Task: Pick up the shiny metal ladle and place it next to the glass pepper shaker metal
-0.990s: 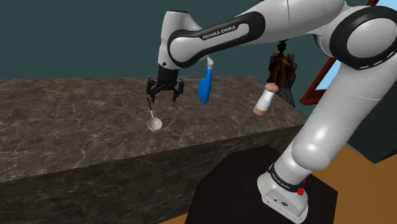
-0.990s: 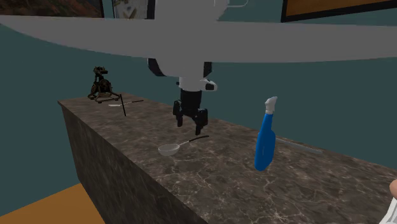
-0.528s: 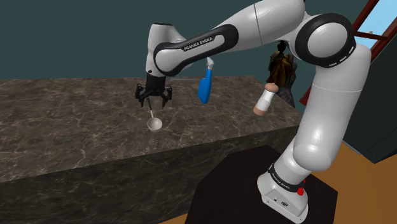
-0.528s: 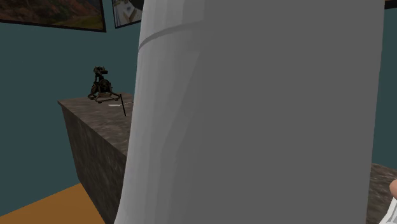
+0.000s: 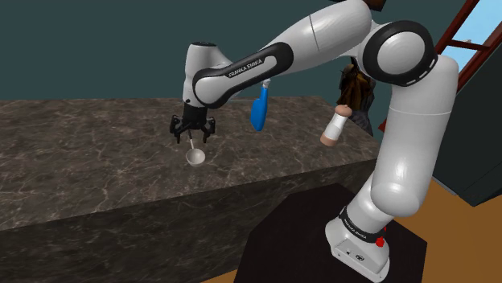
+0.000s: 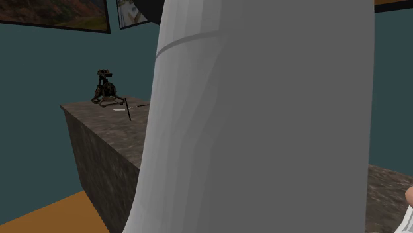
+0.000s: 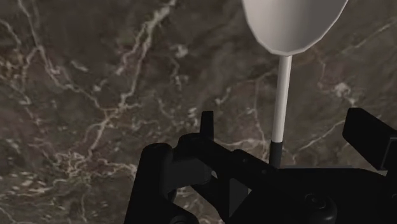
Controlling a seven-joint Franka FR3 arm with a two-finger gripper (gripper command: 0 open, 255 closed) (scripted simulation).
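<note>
On the dark veined counter [image 5: 96, 153] before a teal wall [image 5: 80, 48], the claw [image 5: 191, 135] spreads wide astride the ladle [image 5: 194, 157] handle.

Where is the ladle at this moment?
In the shoulder view the ladle lies on the dark marble counter, left of the blue spray bottle, with its handle directly below the open gripper.

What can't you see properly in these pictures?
- Ladle: wrist view, bowl cut off by the picture's edge; handle's end hidden under the gripper.
- Counter: second exterior view, mostly covered by the white arm.
- Dark figurine: shoulder view, partly behind the arm.
</note>
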